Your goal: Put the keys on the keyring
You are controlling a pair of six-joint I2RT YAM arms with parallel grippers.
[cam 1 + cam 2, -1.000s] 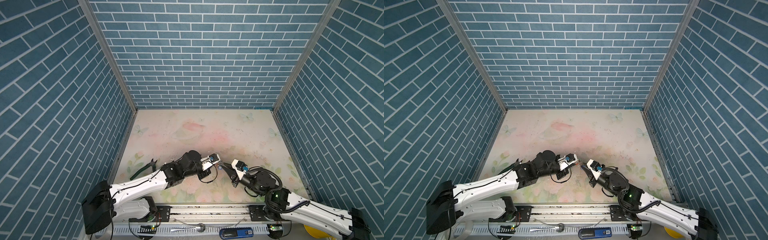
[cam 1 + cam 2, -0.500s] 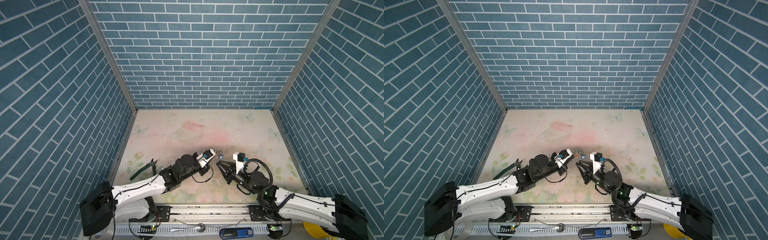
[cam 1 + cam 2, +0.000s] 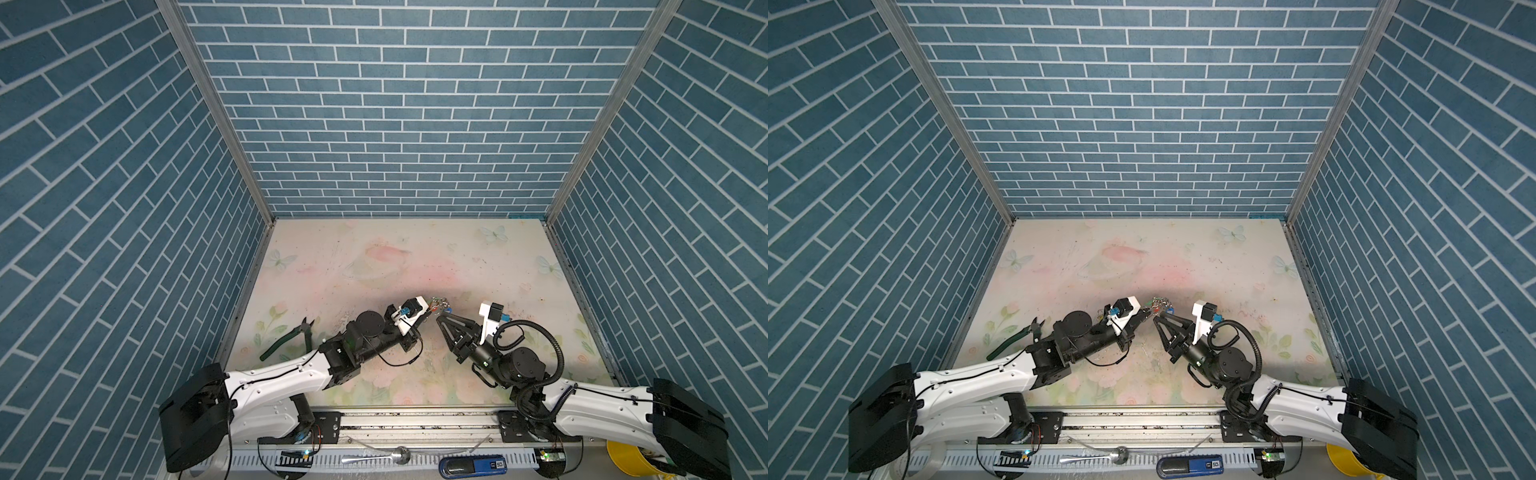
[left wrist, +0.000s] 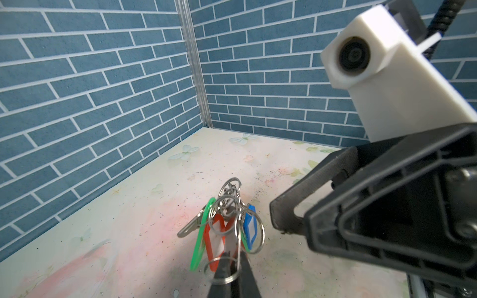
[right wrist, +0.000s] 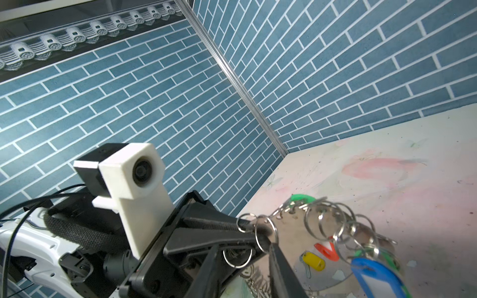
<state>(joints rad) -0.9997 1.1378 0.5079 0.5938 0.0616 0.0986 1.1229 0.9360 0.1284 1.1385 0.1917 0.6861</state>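
Both arms stretch well above the desk from its front edge and meet tip to tip near its middle, a little toward the front. The left gripper (image 4: 231, 268) is pinched together on a silver ring of the keyring (image 4: 232, 203), so the chain of rings and the keys (image 4: 219, 232), tagged green, red and blue, trail from its tips. The right gripper (image 3: 439, 321) sits just beside the bunch, its fingers (image 5: 281, 268) slightly apart and holding nothing. Green-handled pliers (image 3: 291, 338) lie by the left edge, well apart.
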